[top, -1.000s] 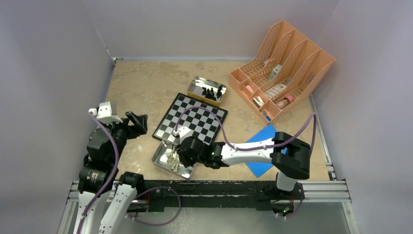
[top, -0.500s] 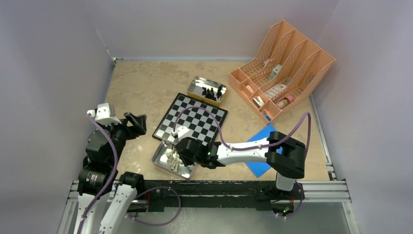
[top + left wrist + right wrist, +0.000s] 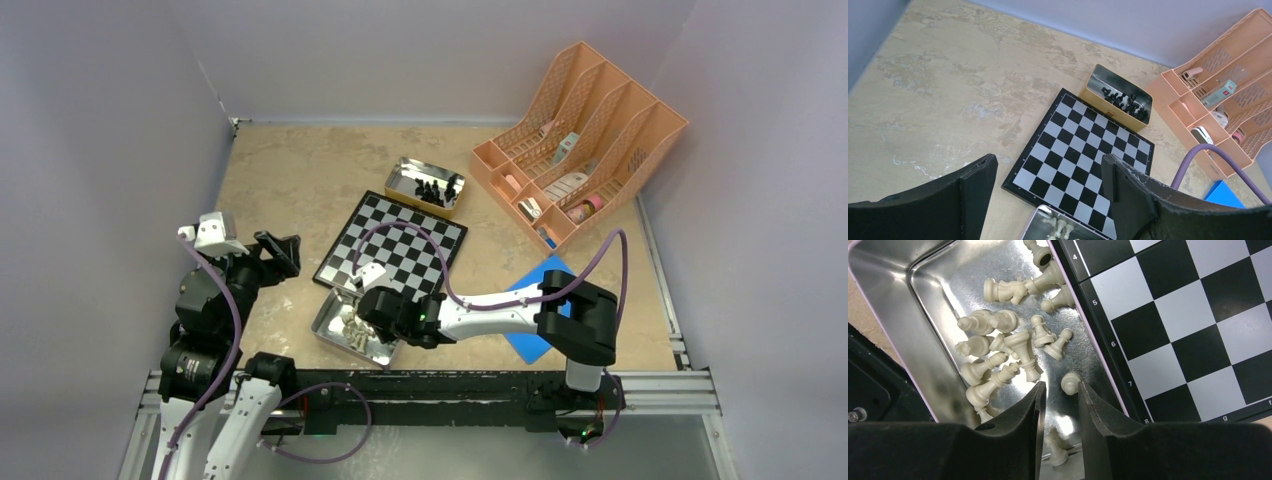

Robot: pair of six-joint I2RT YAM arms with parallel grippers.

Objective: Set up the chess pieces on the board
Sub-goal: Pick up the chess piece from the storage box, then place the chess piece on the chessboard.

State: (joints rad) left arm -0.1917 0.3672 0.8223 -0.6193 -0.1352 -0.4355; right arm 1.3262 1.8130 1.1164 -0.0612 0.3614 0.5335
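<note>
- On the tabletop [image 3: 290,180], a beige, marbled surface with pale blotches, we see the board [image 3: 395,245] lying flat near the middle, turned at a slant to the table's edges.
- Plain grey-lilac walls [image 3: 450,60] close the table in at the back and on both sides, and a metal rail [image 3: 660,385] runs along its near edge, where the two arms are bolted.
- A shiny tin [image 3: 893,315] sits right against the board's near edge. The cream chess pieces [image 3: 998,355] lie in it in a loose heap, most of them on their sides.
- A second tin [image 3: 425,185] sits just beyond the board's far corner, with the black chess pieces [image 3: 432,190] clustered inside.
- An orange file rack [image 3: 580,130] stands at the far right with small items in its slots, and a blue flat square [image 3: 545,272] lies between it and the rail, partly under the right arm.
- The right gripper [image 3: 1061,386] hangs over the near tin. Its fingers stand a little apart with nothing pinched between them, and one cream pawn [image 3: 1070,382] lies just at their tips.
- The left gripper [image 3: 1048,170] hovers above bare table to the left of the board, spread wide and empty.
</note>
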